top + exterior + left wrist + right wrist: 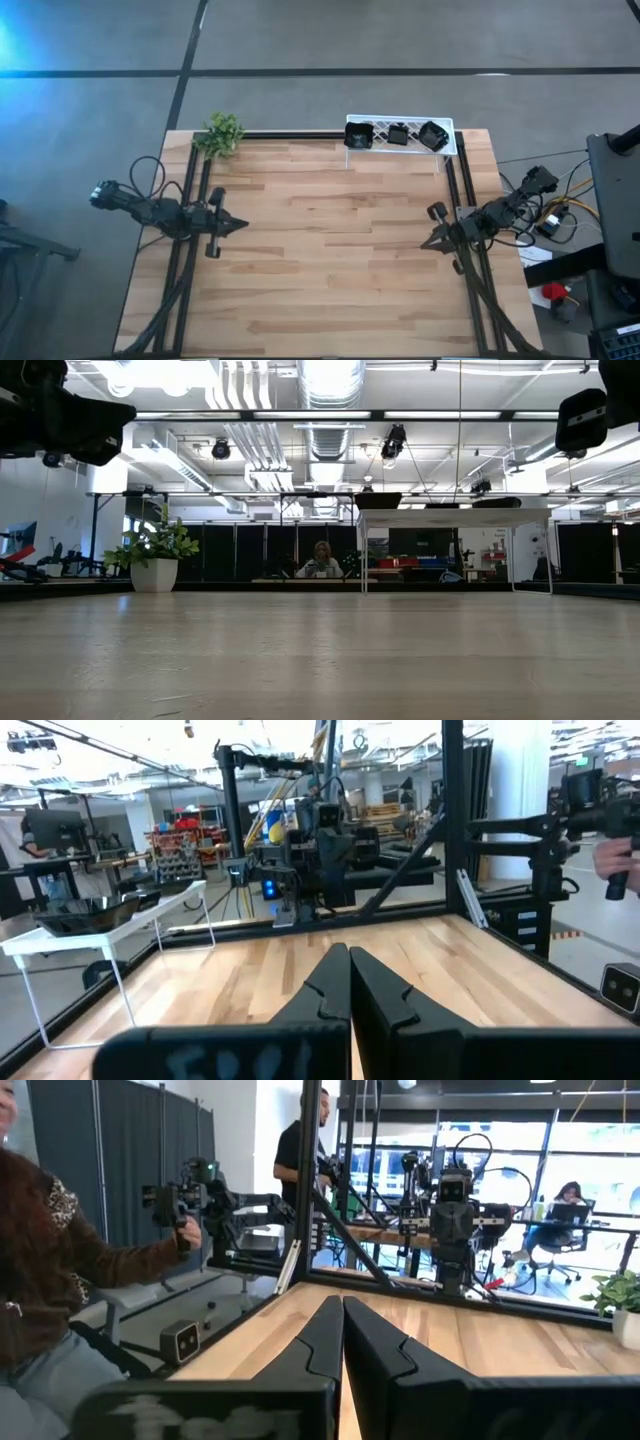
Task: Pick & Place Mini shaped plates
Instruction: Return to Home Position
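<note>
Three dark mini shaped plates [398,135] lie on top of a white lattice rack [451,148] at the table's far edge, right of the middle. The left wrist view shows the plates [90,912] resting on the rack's top. My left gripper [243,225] hovers shut at the table's left side, pointing level toward the right. My right gripper [424,243] hovers shut at the right side, pointing level toward the left. Both are empty and far from the plates. Each pair of fingers meets in its own wrist view, the left gripper [349,952] and the right gripper [343,1302].
A small green plant [222,133] in a white pot stands at the far left corner. Black frame rails [300,134] run along the far edge and both sides. Bare wooden tabletop [330,250] lies between the two arms. People show in the room beyond.
</note>
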Action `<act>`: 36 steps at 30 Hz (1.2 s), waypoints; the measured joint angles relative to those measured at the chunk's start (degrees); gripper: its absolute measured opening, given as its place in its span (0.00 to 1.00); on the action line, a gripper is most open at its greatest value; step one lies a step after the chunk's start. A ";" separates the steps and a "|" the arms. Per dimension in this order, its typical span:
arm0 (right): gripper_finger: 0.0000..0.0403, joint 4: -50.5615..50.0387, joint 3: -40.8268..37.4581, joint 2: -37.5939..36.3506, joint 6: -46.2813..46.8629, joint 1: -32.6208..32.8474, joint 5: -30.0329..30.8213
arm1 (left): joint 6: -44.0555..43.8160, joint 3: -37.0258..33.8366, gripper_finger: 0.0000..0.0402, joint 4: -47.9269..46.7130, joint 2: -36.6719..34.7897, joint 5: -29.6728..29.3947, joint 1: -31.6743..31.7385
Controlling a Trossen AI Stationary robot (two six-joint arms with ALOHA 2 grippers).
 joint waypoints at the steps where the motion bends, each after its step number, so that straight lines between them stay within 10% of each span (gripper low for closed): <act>1: 0.02 -0.17 0.00 0.02 0.00 0.00 0.00 | -0.02 0.00 0.00 0.03 0.00 -0.05 0.00; 36: 0.02 -1.85 0.02 0.04 5.87 0.00 -0.09 | -0.80 -0.11 0.00 -0.93 0.00 -1.01 0.00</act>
